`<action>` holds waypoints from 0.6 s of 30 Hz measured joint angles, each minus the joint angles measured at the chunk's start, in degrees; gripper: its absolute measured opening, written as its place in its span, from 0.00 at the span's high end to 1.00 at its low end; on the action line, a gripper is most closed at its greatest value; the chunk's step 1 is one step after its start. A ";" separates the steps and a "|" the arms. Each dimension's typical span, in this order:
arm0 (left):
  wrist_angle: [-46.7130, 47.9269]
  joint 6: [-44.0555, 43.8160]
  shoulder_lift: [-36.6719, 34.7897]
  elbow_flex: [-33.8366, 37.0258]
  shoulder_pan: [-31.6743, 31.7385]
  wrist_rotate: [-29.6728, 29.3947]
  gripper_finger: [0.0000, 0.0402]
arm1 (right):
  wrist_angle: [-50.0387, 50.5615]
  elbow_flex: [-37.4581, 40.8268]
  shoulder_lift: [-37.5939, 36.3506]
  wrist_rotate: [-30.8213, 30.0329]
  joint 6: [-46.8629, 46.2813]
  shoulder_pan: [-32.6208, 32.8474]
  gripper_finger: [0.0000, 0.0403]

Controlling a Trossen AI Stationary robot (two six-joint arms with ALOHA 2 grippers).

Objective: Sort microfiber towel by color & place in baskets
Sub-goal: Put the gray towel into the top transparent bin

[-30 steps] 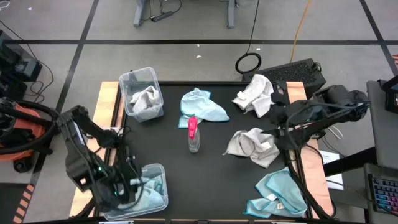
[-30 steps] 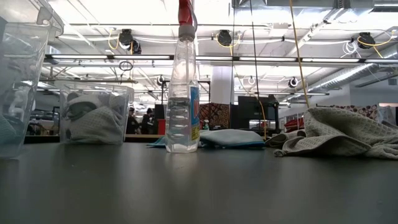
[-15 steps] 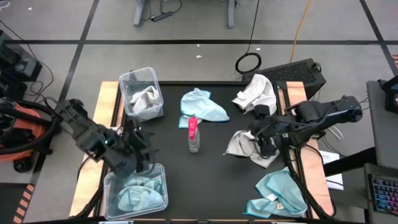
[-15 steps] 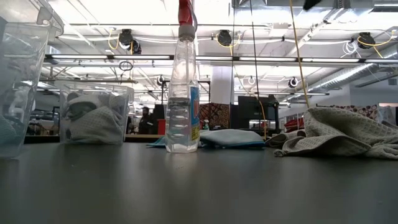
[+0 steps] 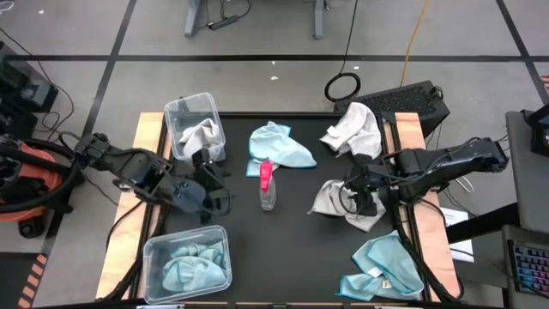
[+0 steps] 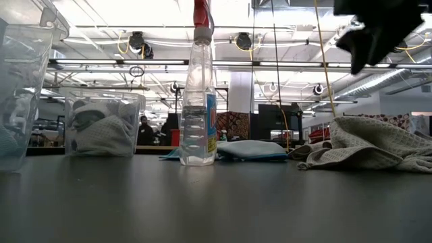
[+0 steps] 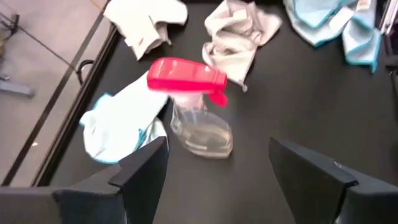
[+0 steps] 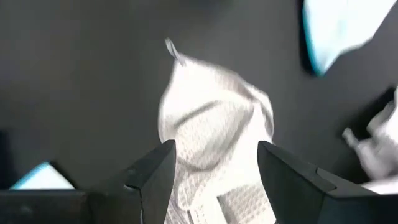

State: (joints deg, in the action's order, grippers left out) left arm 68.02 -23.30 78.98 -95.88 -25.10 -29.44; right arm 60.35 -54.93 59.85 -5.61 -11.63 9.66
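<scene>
A crumpled light grey towel (image 5: 341, 202) lies on the black table at the right. My right gripper (image 5: 359, 202) hangs open just above it, fingers pointing down on either side of its bunched middle (image 8: 214, 124); the low view shows the gripper (image 6: 378, 34) clear above the towel (image 6: 371, 145). My left gripper (image 5: 216, 199) is open and holds nothing. It sits mid-left, pointing at the spray bottle (image 7: 193, 106). Loose on the table are a blue towel (image 5: 279, 146), a white towel (image 5: 353, 129) and another blue towel (image 5: 386, 268). The far basket (image 5: 196, 129) holds a white towel, the near basket (image 5: 189, 262) blue ones.
The clear spray bottle with a pink top (image 5: 268, 184) stands at the table's middle, between the two arms. A black box (image 5: 403, 99) and a cable ring (image 5: 343, 86) lie beyond the far edge. Bare black tabletop lies in the near middle.
My left gripper has risen from over the near basket and swung toward the far edge and the table's middle, turning to face the spray bottle. My right gripper has come down toward the grey towel. Both stay open. No towel has moved.
</scene>
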 joint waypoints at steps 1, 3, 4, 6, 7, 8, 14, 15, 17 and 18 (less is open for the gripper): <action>-0.85 0.95 0.00 0.00 0.66 0.62 0.29 | -0.40 1.84 -0.71 0.00 -0.89 -0.15 0.46; -2.19 2.66 0.00 0.00 1.90 1.52 0.29 | -1.35 5.54 -2.11 0.00 -2.70 -0.29 0.46; -3.05 3.42 0.00 0.00 2.55 2.52 0.29 | -2.22 7.39 -2.78 0.00 -3.69 -0.29 0.46; -4.88 5.02 0.00 0.00 3.93 5.05 0.29 | -4.12 10.76 -3.84 0.40 -5.57 -0.27 0.46; -5.81 5.91 0.00 0.00 4.64 6.39 0.29 | -5.18 12.36 -4.27 1.20 -6.44 -0.28 0.46; -6.93 6.66 0.00 0.00 5.38 7.71 0.29 | -6.06 13.82 -4.55 1.48 -7.36 -0.27 0.46; -11.44 10.90 -0.01 0.00 9.50 13.25 0.29 | -7.72 15.05 -4.13 1.16 -9.93 -0.29 0.46; -11.85 11.53 -0.11 0.00 10.23 14.17 0.29 | -7.74 15.05 -4.07 1.07 -10.44 -0.33 0.46; -13.73 12.14 -0.35 0.00 11.70 16.39 0.29 | -7.96 15.05 -3.88 0.90 -11.47 -0.33 0.46; -14.73 12.25 -0.46 0.00 12.53 17.48 0.29 | -7.95 15.05 -3.65 0.39 -12.15 -0.33 0.46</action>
State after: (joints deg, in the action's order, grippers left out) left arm 53.29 -11.05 78.52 -95.88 -12.57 -11.96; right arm 52.40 -39.88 56.20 -5.22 -23.78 9.32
